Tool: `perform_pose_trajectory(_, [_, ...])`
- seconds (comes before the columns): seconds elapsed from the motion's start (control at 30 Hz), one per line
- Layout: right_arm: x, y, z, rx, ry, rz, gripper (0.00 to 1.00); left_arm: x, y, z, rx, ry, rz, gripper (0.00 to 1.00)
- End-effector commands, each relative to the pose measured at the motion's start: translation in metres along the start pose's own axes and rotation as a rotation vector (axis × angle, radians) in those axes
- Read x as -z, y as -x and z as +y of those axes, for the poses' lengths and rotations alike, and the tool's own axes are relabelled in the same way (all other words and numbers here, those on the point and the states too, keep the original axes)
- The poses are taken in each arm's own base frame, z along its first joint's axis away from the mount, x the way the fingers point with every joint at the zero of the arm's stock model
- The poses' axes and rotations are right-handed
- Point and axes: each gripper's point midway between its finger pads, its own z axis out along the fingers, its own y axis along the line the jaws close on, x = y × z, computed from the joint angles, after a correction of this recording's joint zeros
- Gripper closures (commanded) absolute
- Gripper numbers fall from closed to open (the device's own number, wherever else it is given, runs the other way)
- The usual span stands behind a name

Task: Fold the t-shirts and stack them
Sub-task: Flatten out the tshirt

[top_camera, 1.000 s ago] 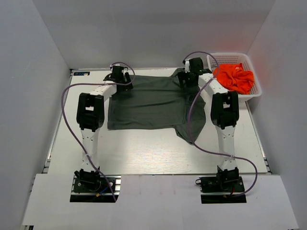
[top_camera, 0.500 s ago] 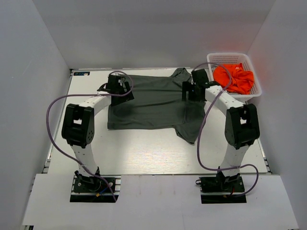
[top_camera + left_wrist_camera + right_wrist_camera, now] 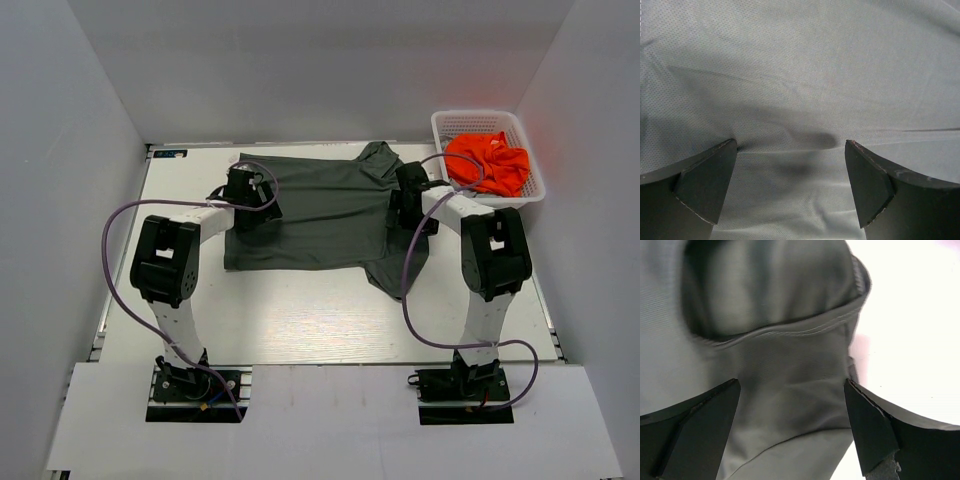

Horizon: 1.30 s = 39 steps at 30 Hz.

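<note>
Left gripper [image 3: 790, 165] hangs with its jaws spread wide, pinching nothing, close over the smooth fabric of the olive-grey t-shirt [image 3: 320, 215]. The right gripper [image 3: 792, 405] is likewise spread and empty, above that shirt's neckline. The shirt lies flat across the far middle of the table [image 3: 300, 320]. The orange t-shirt [image 3: 490, 162] sits crumpled in the white basket [image 3: 483, 118] at the far right corner.

Robot lab test cell, plain grey enclosure walls [image 3: 300, 60], white table [image 3: 300, 310], bolted arms
</note>
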Motion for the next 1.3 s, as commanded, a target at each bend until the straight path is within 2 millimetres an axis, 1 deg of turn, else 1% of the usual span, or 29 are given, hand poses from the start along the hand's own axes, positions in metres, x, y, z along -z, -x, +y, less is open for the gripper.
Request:
perform_pose_trajectory(0.0, [-0.002,0.007,-0.019,-0.067,-0.091,-0.025,0.1,-0.003,-0.04,0.033,0.015,0.113,0.1,0.0])
perform_pose_trajectory(0.03, [-0.004,0.006,-0.021,-0.072,-0.091,-0.021,0.1,-0.003,-0.039,0.034,0.014,0.12,0.095,0.0])
perform_pose_trajectory(0.07, [-0.008,0.003,-0.026,-0.087,-0.099,-0.009,0.1,-0.003,-0.043,0.044,0.021,0.146,0.106,0.0])
perform_pose_trajectory(0.17, [-0.01,-0.004,-0.036,-0.104,-0.115,0.009,0.1,-0.002,-0.048,0.05,0.02,0.166,0.119,0.0])
perform_pose_trajectory(0.2, [-0.006,-0.002,-0.039,-0.115,-0.115,-0.004,0.1,-0.001,-0.047,0.055,0.026,0.183,0.119,0.0])
perform_pose_trajectory(0.23, [-0.009,-0.014,-0.043,-0.113,-0.12,0.017,0.1,-0.001,-0.049,0.061,0.024,0.206,0.116,0.0])
perform_pose_trajectory(0.27, [-0.008,-0.011,-0.048,-0.133,-0.119,0.006,0.1,-0.001,-0.05,0.064,0.022,0.219,0.119,0.0])
perform_pose_trajectory(0.3, [-0.003,-0.013,-0.052,-0.124,-0.112,0.003,0.1,0.0,-0.052,0.065,0.022,0.224,0.126,0.0])
perform_pose_trajectory(0.37, [-0.002,-0.023,-0.058,-0.131,-0.105,0.021,0.1,0.001,-0.052,0.069,0.028,0.247,0.122,0.0])
perform_pose_trajectory(0.4, [-0.003,-0.026,-0.066,-0.136,-0.115,0.028,0.1,-0.001,-0.055,0.07,0.028,0.252,0.129,0.0])
perform_pose_trajectory(0.47, [0.004,-0.027,-0.068,-0.149,-0.1,0.02,0.1,0.0,-0.057,0.071,0.027,0.257,0.137,0.0])
perform_pose_trajectory(0.5, [0.001,-0.04,-0.074,-0.155,-0.102,0.052,0.1,0.0,-0.057,0.071,0.027,0.257,0.137,0.0])
perform_pose_trajectory(0.53, [0.008,-0.035,-0.075,-0.17,-0.088,0.023,0.1,0.0,-0.057,0.071,0.027,0.257,0.137,0.0])
perform_pose_trajectory(0.57, [0.009,-0.041,-0.073,-0.172,-0.064,0.036,0.1,0.0,-0.057,0.071,0.027,0.257,0.137,0.0])
perform_pose_trajectory(0.6, [0.007,-0.046,-0.077,-0.176,-0.059,0.041,0.1,0.0,-0.057,0.071,0.027,0.257,0.137,0.0])
perform_pose_trajectory(0.63, [0.011,-0.04,-0.077,-0.185,-0.04,0.018,0.1,0.0,-0.057,0.071,0.027,0.257,0.137,0.0])
perform_pose_trajectory(0.67, [0.015,-0.041,-0.073,-0.188,-0.007,0.017,0.1,0.0,-0.061,0.072,0.028,0.254,0.15,0.0])
perform_pose_trajectory(0.7, [0.016,-0.039,-0.075,-0.191,0.004,0.007,0.1,0.001,-0.056,0.069,0.029,0.243,0.132,0.0])
perform_pose_trajectory(0.87, [0.033,-0.026,-0.084,-0.223,0.018,-0.035,0.1,0.001,-0.058,0.066,0.011,0.237,0.136,0.0])
perform_pose_trajectory(0.9, [0.034,-0.026,-0.085,-0.214,0.017,-0.035,0.1,0.001,-0.055,0.062,0.012,0.225,0.133,0.0])
perform_pose_trajectory(0.97, [0.038,-0.024,-0.082,-0.201,0.037,-0.044,0.1,0.006,-0.05,0.052,-0.005,0.196,0.126,0.0])
perform_pose_trajectory(1.0, [0.044,-0.02,-0.074,-0.166,0.089,-0.055,0.1,0.007,-0.052,0.05,-0.014,0.18,0.136,0.0])
perform_pose_trajectory(1.03, [0.047,-0.008,-0.065,-0.152,0.127,-0.096,0.1,0.01,-0.049,0.045,-0.012,0.162,0.13,0.0])
perform_pose_trajectory(1.07, [0.052,-0.005,-0.056,-0.126,0.162,-0.11,0.1,0.012,-0.04,0.038,-0.024,0.135,0.111,0.0])
perform_pose_trajectory(1.1, [0.056,-0.005,-0.037,-0.065,0.245,-0.11,0.1,0.017,-0.031,0.031,-0.035,0.109,0.089,0.0])
perform_pose_trajectory(1.13, [0.056,-0.002,-0.029,-0.043,0.267,-0.117,0.1,0.02,-0.025,0.024,-0.033,0.086,0.08,0.0])
perform_pose_trajectory(1.17, [0.066,0.016,-0.016,-0.015,0.294,-0.165,0.1,0.024,-0.013,0.017,-0.042,0.068,0.052,0.0])
perform_pose_trajectory(1.23, [0.059,0.018,-0.004,0.026,0.285,-0.156,0.1,0.034,0.002,0.005,-0.051,0.031,0.015,0.0])
perform_pose_trajectory(1.27, [0.068,0.038,0.005,0.037,0.283,-0.207,0.1,0.035,0.009,0.001,-0.061,0.022,-0.001,0.0])
